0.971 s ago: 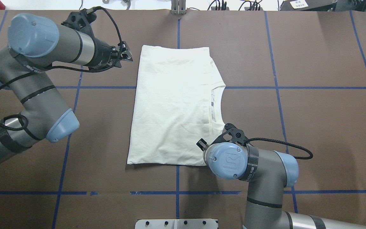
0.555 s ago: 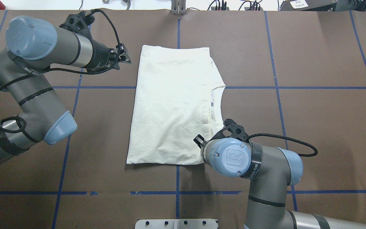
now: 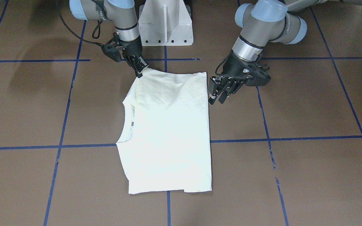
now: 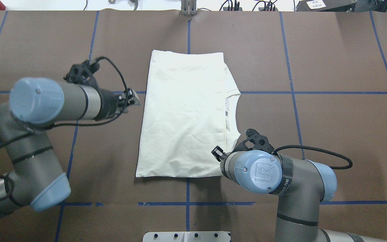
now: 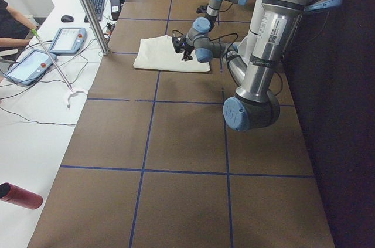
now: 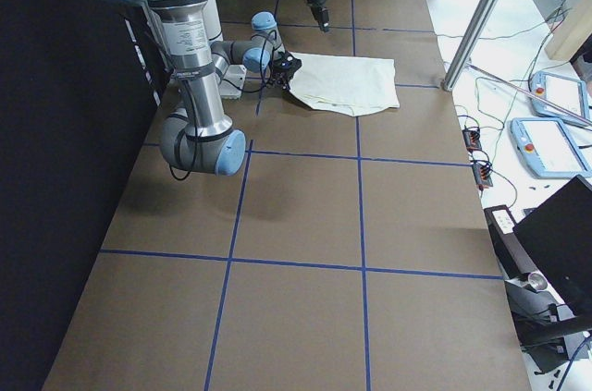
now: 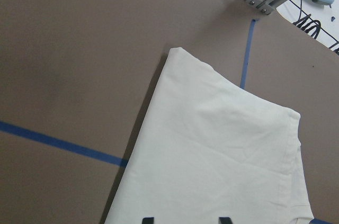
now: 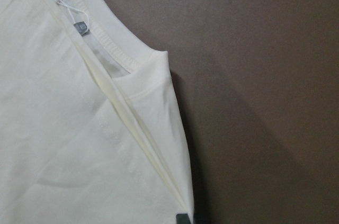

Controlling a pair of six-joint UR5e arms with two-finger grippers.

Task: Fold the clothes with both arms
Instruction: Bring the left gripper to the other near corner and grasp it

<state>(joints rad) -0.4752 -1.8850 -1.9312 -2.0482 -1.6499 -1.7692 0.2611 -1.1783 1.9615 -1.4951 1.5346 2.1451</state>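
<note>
Brown table (image 4: pixel 331 50), crossed by blue tape lines (image 4: pixel 291 67), fills the overhead view. At left, the left claw (image 4: pixel 133 97) hangs just beside the long edge of the shirt (image 4: pixel 183 114). Its fingers (image 7: pixel 147 219) stand well apart, with nothing gripped between them. The shirt lies folded flat mid-table, plain cream side up, collar (image 4: pixel 232 111) toward the right. At right, the right claw (image 3: pixel 139 69) is pinched onto the shoulder corner nearest the robot. That corner rises to a small peak at its tips, and from overhead the wrist hides the claw. A small tag (image 8: pixel 82 27) sits inside the collar, its print too small to read. The right arm's blue cap (image 4: pixel 260 169) bears a UR logo.
</note>
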